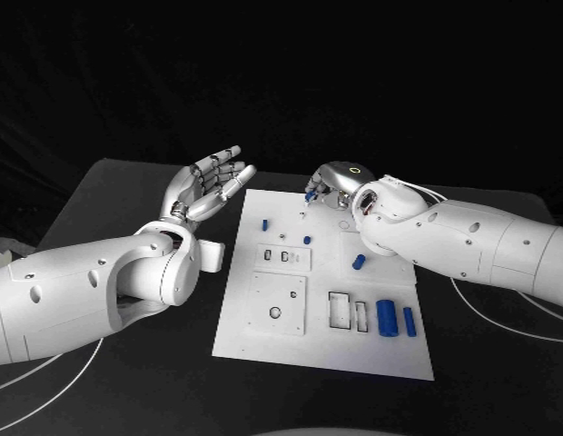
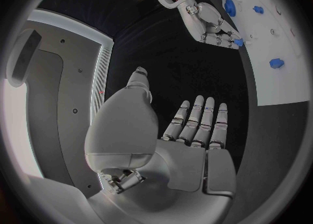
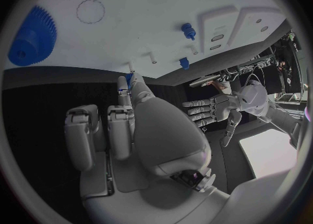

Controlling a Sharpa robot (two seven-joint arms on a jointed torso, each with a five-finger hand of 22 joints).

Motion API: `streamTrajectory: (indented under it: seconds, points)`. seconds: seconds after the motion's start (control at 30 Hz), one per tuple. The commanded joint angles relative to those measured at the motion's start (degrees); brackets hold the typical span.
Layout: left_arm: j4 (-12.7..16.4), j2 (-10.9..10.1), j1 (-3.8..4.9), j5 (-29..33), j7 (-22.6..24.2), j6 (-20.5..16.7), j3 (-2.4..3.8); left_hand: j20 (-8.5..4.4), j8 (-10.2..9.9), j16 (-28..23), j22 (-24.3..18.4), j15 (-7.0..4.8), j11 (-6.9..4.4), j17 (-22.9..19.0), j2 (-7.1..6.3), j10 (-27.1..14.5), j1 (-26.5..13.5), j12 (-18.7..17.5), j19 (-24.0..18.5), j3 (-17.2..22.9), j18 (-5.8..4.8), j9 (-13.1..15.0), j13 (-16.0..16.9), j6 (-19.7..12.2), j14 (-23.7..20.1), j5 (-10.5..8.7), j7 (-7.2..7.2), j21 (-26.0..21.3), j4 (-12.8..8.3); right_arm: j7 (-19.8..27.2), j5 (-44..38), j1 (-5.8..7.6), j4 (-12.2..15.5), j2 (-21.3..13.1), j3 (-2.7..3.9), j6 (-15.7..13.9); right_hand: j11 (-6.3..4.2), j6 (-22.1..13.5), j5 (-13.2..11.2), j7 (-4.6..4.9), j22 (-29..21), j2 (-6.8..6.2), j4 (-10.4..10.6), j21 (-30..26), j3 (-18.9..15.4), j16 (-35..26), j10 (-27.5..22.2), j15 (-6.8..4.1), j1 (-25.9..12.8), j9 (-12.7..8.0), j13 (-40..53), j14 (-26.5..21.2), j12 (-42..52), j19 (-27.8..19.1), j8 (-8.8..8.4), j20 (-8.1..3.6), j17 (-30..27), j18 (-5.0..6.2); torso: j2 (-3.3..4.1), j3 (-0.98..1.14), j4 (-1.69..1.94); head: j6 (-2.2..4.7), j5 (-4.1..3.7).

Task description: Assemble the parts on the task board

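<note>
Task board (image 1: 262, 341): white plate in the middle of the black bench (image 1: 112, 195), long side running from 12 to 6 o'clock in the head view.
Right hand (image 1: 338, 184): over the board's 12 o'clock edge, fingertips pinching a small blue part (image 1: 311, 193); in the left wrist view that blue piece (image 2: 239, 42) sits right at the fingertips, at the board's rim.
Left hand (image 1: 212, 184): just beside the board's edge at 10 o'clock, palm turned in toward the board, fingers close together, holding nothing.
Loose parts: two blue cylinders (image 1: 388, 318) lying side by side near 4 o'clock, a short blue peg (image 1: 359, 262) towards 3 o'clock, small blue pegs (image 1: 264, 223) nearer 12.
Blue gear (image 3: 31, 39): lies flat on the board, seen from the right wrist.
Handling, judged: the parts look like light, rigid plastic, smooth and apt to roll or slip; not fragile.
Where to hold, judged: pinch a cylinder across its middle; take the gear by its toothed rim; hold the pinched piece by its sides, leaving the end free for seating.
Risk: tiny piece may twist in the pinch.
</note>
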Motion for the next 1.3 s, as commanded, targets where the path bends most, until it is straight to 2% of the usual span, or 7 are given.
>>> streamTrajectory:
  seconds: [0.03, 0.53, 0.8, 1.3]
  points:
    - [0.13, 0.15, 0.13, -0.47, 1.3, 0.14, 0.05, 0.08, 0.37, 0.03, -0.07, -0.09, -0.07, 0.08, 0.51, 0.41, -0.12, -0.1, -0.45, 0.17, 1.02, 0.06, -0.01, 0.52, -0.18, -0.29, 6.74, -0.23, 0.01, 0.28, -0.57, -0.06, -0.15, 0.14, 0.01, 1.32, -0.14, 1.32, 0.19, -0.82, 15.08, 0.54, -0.02, 0.26, 0.3, 0.35, 0.41, 0.44, 0.04, 0.74, 0.07, 5.97, -0.18, 6.0, 0.12, 0.49, 15.09, -0.39, 0.01, 0.0, 0.03, -0.15, -0.01]
    - [0.11, 0.23, 0.17, -0.47, 1.28, 0.17, 0.05, 0.08, 0.38, 0.04, -0.07, -0.09, -0.07, 0.08, 0.6, 0.42, -0.1, -0.1, -0.47, 0.24, 1.02, 0.06, -0.01, 0.54, -0.17, -0.32, 6.74, -0.22, 0.01, 0.09, -0.45, -0.1, -1.11, 0.73, 0.01, 2.16, -0.13, 1.22, 0.19, -0.85, 15.08, 0.49, 0.08, 0.26, 0.42, 0.35, 0.3, 0.38, 0.03, 0.71, 0.06, 5.97, -0.3, 6.0, 0.0, 0.47, 15.09, -0.39, -0.05, -0.05, -0.05, -0.38, -0.05]
    - [0.12, 0.26, 0.18, -0.47, 1.27, 0.19, 0.05, 0.08, 0.38, 0.05, -0.07, -0.09, -0.07, 0.08, 0.65, 0.43, -0.09, -0.1, -0.47, 0.27, 1.02, 0.06, -0.01, 0.54, -0.17, -0.33, 6.74, -0.22, 0.01, 0.15, -0.39, -0.1, -1.88, 1.25, 0.01, 2.3, -0.14, 1.15, 0.19, -0.88, 15.08, 0.47, 0.13, 0.26, 0.51, 0.35, 0.21, 0.33, 0.03, 0.68, 0.05, 5.97, -0.36, 6.0, -0.09, 0.45, 15.09, -0.39, -0.06, -0.05, 0.03, -0.47, -0.07]
    - [0.14, 0.3, 0.19, -0.47, 1.25, 0.23, 0.05, 0.08, 0.38, 0.05, -0.07, -0.09, -0.07, 0.08, 0.65, 0.43, -0.09, -0.1, -0.47, 0.27, 1.02, 0.06, -0.01, 0.54, -0.17, -0.33, 6.74, -0.22, 0.01, 0.13, -0.33, -0.1, -1.62, 1.51, 0.01, 2.96, -0.18, 0.93, 0.19, -0.95, 15.08, 0.25, 0.33, 0.26, 0.71, 0.35, -0.19, 0.14, -0.02, 0.6, 0.04, 5.97, -0.47, 6.0, -0.35, 0.34, 15.09, -0.39, -0.08, -0.09, 0.07, -0.63, 0.01]
